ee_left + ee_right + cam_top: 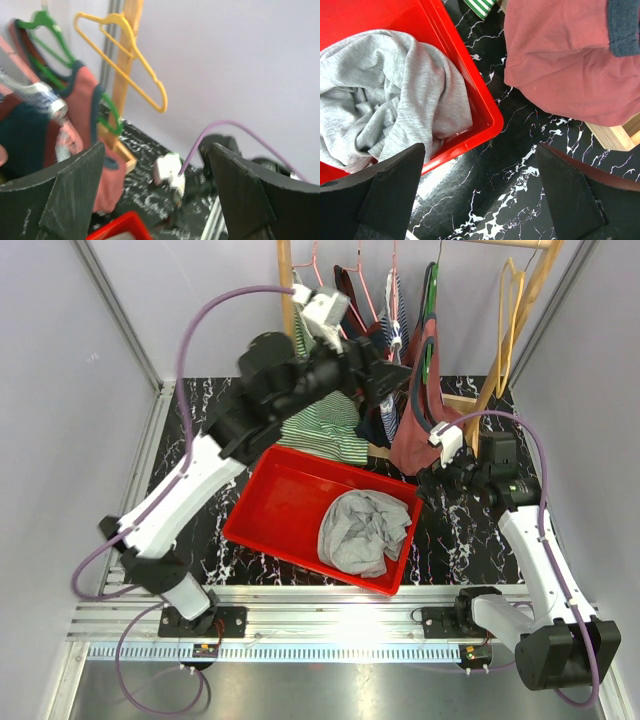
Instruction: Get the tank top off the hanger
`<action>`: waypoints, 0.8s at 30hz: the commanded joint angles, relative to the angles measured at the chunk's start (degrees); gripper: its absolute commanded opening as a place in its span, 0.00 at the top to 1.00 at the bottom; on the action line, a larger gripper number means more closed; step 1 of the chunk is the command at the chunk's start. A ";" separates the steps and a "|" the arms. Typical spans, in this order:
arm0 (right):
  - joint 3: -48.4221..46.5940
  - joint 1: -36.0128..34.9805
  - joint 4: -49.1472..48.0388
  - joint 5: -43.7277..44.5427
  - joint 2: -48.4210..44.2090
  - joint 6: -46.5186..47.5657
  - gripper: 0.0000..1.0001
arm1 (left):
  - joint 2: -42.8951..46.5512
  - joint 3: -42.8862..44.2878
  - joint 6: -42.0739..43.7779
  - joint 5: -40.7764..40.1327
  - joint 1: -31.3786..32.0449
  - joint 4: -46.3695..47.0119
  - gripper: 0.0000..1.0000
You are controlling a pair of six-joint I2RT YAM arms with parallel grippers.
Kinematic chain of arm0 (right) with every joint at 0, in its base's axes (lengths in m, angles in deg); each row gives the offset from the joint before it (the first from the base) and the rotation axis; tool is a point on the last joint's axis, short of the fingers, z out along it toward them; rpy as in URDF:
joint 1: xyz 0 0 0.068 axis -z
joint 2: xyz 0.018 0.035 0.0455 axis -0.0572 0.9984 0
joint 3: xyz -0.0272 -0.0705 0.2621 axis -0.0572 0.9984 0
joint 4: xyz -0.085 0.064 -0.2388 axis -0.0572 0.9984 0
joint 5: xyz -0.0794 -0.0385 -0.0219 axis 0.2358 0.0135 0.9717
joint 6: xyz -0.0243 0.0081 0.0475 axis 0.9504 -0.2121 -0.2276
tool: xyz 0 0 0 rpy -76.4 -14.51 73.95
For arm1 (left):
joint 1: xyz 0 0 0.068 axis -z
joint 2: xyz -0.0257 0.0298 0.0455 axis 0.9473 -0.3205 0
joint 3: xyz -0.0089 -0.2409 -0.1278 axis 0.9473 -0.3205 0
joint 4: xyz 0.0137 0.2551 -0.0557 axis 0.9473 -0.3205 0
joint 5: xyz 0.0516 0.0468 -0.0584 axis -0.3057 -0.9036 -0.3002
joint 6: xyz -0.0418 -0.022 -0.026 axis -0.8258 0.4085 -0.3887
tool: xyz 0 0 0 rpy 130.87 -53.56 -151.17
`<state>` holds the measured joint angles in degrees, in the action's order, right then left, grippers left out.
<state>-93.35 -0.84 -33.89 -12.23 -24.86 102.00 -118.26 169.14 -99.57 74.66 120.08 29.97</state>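
**Top external to wrists: approach to the tank top, nothing gripped yet**

Top external: the left claw is raised among the hung clothes, just left of the pink tank top. The top hangs from a green hanger. The right claw sits low by the hem. A red tray holding grey cloth lies in front of the rack. I judge this the reach, before any pull.

Left wrist: the left claw gapes wide with nothing in it. The tank top is off to its left on the green hanger, with a bare yellow hanger close beside. Next comes a pinch on a strap to slip it off the hanger arm. The neighbouring hooks crowd that side.

Right wrist: the right claw is spread and empty over bare desk. Room is narrow, with the tray wall to its left and the hem to its right.
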 commanded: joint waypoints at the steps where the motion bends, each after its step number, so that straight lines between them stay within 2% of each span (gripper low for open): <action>1: 0.84 0.08 -2.43 1.64 -0.69 0.06 0.00 | -7.08 11.29 -3.39 -1.06 2.37 -5.58 0.14; 3: 0.76 0.08 -2.52 2.17 -0.87 0.15 0.00 | -12.44 17.69 -3.21 -2.81 3.43 -8.12 0.14; 6: 0.76 0.08 -2.34 2.09 -0.87 0.50 0.00 | -17.45 22.02 -3.74 -5.00 3.70 -8.49 0.19; 13: 1.11 0.08 -2.16 1.29 -2.45 0.85 0.00 | -22.55 24.75 -1.72 -11.69 4.05 -5.41 0.29; 16: 1.11 0.16 -2.08 1.20 -2.80 0.94 0.00 | -24.58 27.31 -1.37 -12.22 4.05 -5.59 0.32; 24: 1.29 0.16 -2.34 1.20 -3.50 0.86 0.00 | -28.19 27.66 0.48 -15.91 4.05 -2.52 0.37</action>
<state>-92.13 -0.84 -34.06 -10.98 -27.24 102.43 -145.26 194.28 -100.79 62.03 124.04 23.45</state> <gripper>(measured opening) 0.994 0.636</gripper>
